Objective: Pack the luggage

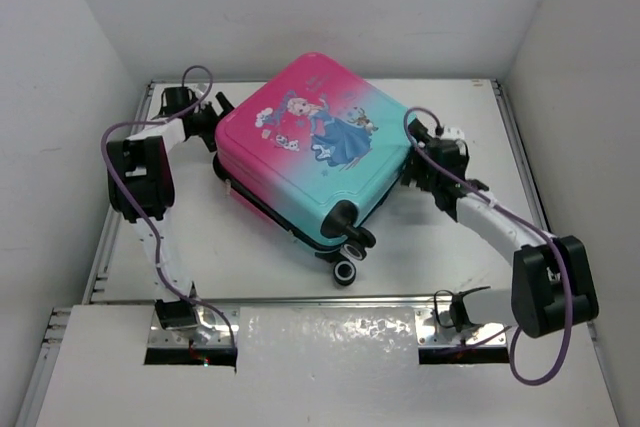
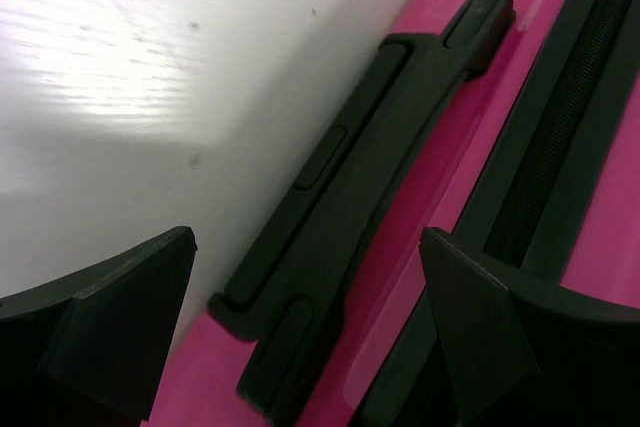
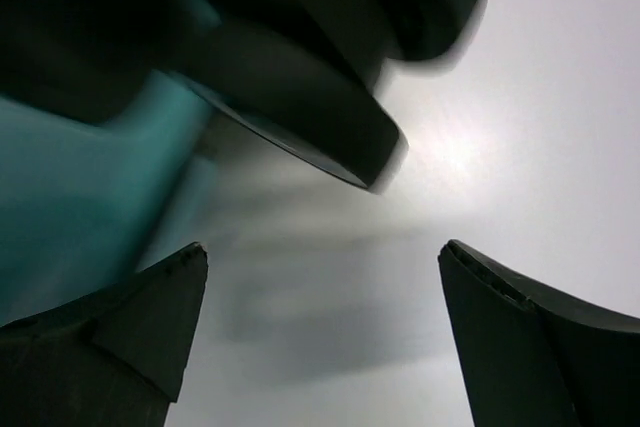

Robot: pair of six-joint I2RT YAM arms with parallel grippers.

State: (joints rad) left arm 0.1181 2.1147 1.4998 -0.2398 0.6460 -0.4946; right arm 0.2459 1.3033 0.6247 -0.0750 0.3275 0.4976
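Note:
The luggage (image 1: 310, 147) lies shut and flat on the white table (image 1: 240, 257), princess print up, pink end to the left, teal end to the right. Its black wheels (image 1: 347, 270) point toward me. My left gripper (image 1: 217, 109) is at the pink back-left side. In the left wrist view it (image 2: 310, 322) is open, with its fingers on either side of the black handle (image 2: 370, 177) and the zip seam (image 2: 560, 147). My right gripper (image 1: 418, 155) is at the teal right side. It (image 3: 325, 332) is open and empty over bare table, just below a black wheel (image 3: 300, 97).
White walls enclose the table at the back and on both sides. A metal rail (image 1: 300, 299) runs along the near edge in front of the arm bases. The teal shell (image 3: 80, 187) sits close to the right gripper's left finger.

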